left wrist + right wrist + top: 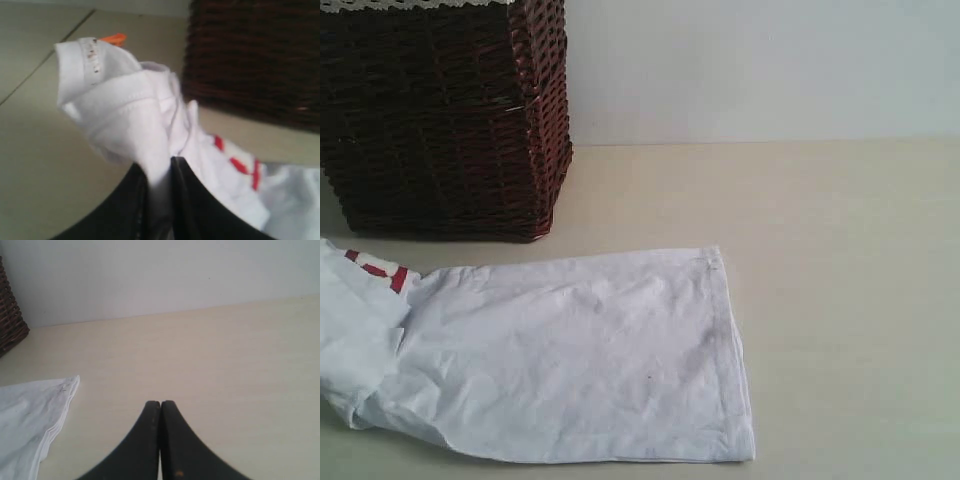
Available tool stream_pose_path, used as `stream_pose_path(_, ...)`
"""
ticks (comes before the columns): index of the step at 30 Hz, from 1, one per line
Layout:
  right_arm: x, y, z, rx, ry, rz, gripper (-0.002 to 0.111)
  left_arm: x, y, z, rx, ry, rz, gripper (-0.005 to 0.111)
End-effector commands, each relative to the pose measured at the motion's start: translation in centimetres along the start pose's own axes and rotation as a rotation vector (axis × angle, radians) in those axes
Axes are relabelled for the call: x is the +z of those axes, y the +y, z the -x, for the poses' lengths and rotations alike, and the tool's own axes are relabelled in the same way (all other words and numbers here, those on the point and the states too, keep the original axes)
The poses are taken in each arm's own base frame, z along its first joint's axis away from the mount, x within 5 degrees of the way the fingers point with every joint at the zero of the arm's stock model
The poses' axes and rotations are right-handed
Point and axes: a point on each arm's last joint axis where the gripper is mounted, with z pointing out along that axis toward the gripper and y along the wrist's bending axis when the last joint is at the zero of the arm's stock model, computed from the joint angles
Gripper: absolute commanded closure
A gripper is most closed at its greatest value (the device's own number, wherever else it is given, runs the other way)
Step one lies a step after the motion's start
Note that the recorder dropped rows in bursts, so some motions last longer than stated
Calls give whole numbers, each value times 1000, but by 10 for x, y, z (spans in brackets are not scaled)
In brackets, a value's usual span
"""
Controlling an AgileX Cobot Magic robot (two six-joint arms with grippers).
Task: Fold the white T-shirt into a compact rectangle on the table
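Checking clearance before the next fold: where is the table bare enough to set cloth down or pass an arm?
Widest bare table lies right of the white T-shirt's hem, back to the wall. A narrow strip runs between shirt and wicker basket. Crowded at left, where bunched shirt nears the basket.

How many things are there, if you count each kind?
White T-shirt: 1
Brown wicker basket: 1
Table: 1
Pincers: 2 (left pincer, right pincer)
Total: 5
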Motion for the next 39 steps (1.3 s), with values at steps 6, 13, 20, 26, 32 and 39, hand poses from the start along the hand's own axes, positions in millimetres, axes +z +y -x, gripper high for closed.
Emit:
stream_pose_path(6,1,-1,-1,-8,2,-6,108,-24,-74,39,-59,-77,-419,107)
stream_pose_path(13,1,-1,-1,-8,2,-6,108,-31,-178,21,28,-19,-597,107)
stream_pose_path(20,1,-1,-1,-8,2,-6,108,-74,-261,-49,167,107,-791,107)
stream_pose_path(26,1,-1,-1,-8,2,-6,108,-85,-293,-94,278,164,-840,107)
stream_pose_path(32,1,-1,-1,-8,2,-6,108,-89,-316,-95,292,178,-897,107)
stream_pose_path(39,1,-1,-1,-8,2,-6,108,-95,-335,-89,284,183,-953,107)
